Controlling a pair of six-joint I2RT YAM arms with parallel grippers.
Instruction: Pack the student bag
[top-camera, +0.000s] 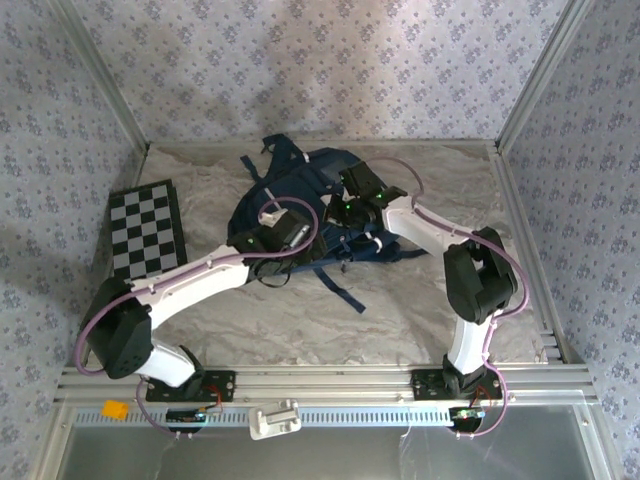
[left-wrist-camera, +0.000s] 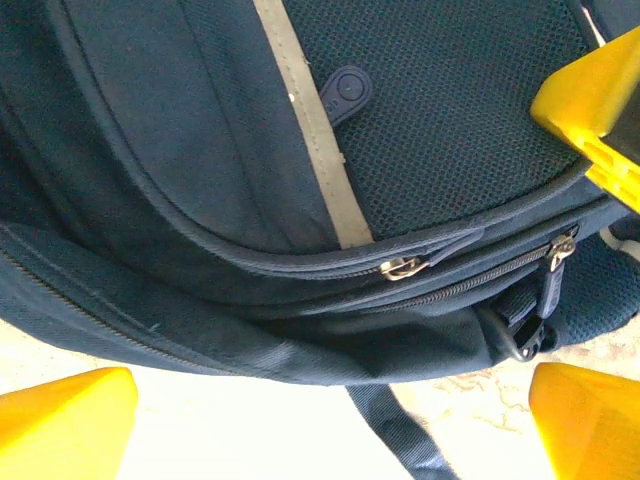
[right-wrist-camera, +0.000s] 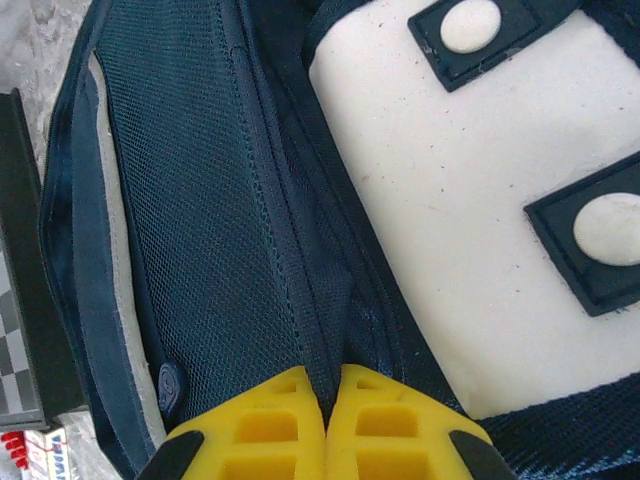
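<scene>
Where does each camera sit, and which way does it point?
Top external: above and behind the arms, facing down at the table; both arms reach to the student bag.
Left wrist: on the left arm, close over the bag's striped pocket; open left gripper frames it.
Right wrist: on the right arm, facing the bag's white patch; right gripper pinches fabric.
Both wrist views share the light stripe.
</scene>
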